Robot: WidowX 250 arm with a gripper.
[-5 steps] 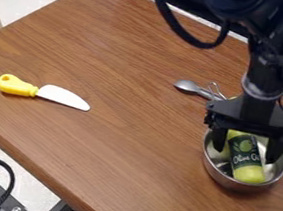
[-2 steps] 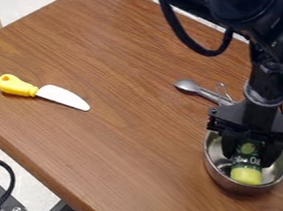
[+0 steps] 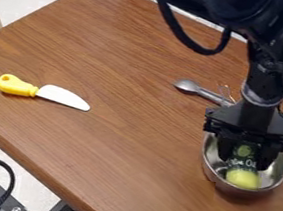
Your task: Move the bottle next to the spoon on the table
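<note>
I have my claw (image 3: 247, 159) clamped on the bottle (image 3: 243, 178), one finger on its left side and one on its right, at the right of the table (image 3: 124, 145). The bottle is inside the metal bowl (image 3: 212, 170), its yellow-green end toward the near side. Beyond the bowl, a little to the left, lies the spoon (image 3: 188, 86). Well apart, on the left, lies a yellow-handled knife (image 3: 63, 96).

The claw (image 3: 244, 162) has drawn its fingers in from wide apart to grip the bottle (image 3: 242, 179), which has swung from its slant in the bowl (image 3: 209, 170).
</note>
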